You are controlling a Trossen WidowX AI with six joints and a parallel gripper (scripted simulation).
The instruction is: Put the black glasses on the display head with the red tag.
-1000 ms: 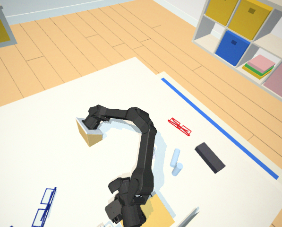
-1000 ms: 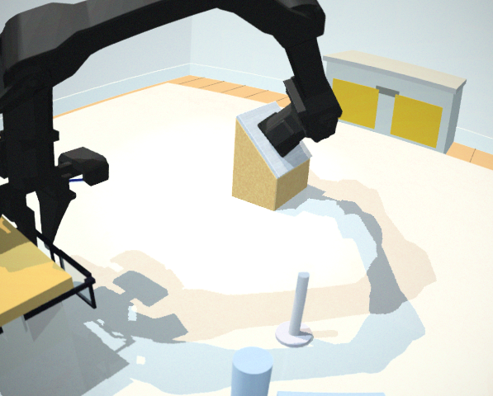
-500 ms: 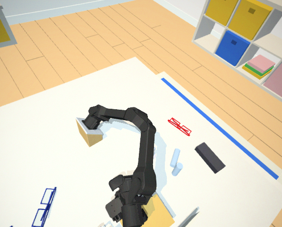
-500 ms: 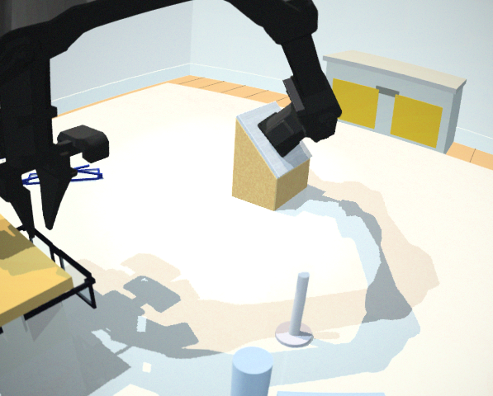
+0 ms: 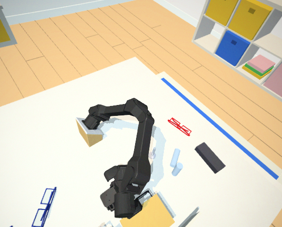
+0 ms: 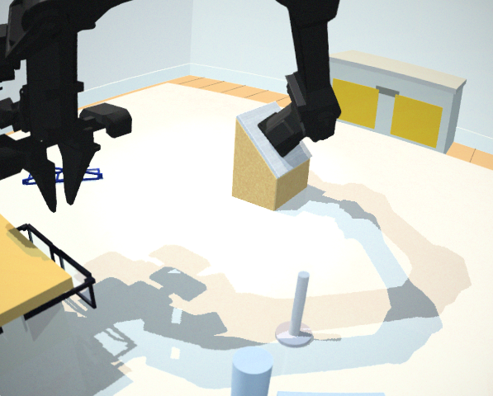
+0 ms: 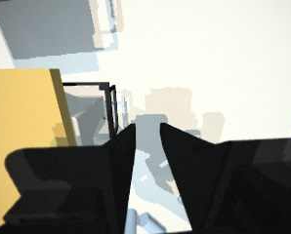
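Note:
The black glasses point(image 5: 149, 191) point(image 6: 56, 252) point(image 7: 107, 104) are at the edge of a raised yellow slab point(image 5: 155, 210) point(image 6: 16, 272) point(image 7: 19, 107). Their front stands out past the slab's edge, and a dark temple runs along under it in the exterior view. My gripper point(image 6: 62, 207) point(image 7: 147, 128) is partly open, with nothing between its fingertips. It is above and beside the glasses' front, apart from it; its fingertips are hidden in the top view. A tiny red speck point(image 7: 103, 118) shows inside the frame in the wrist view. The nose, ears, tag and other head cannot be made out.
Blue glasses point(image 5: 47, 206) and red glasses point(image 5: 178, 126) lie on the white surface. A dark box point(image 5: 209, 157), light blue cylinders point(image 5: 175, 157) point(image 6: 252, 366) and a thin post on a disc point(image 6: 300, 298) stand or lie nearby. The arm rises from a tan block point(image 5: 94, 139) point(image 6: 254, 170).

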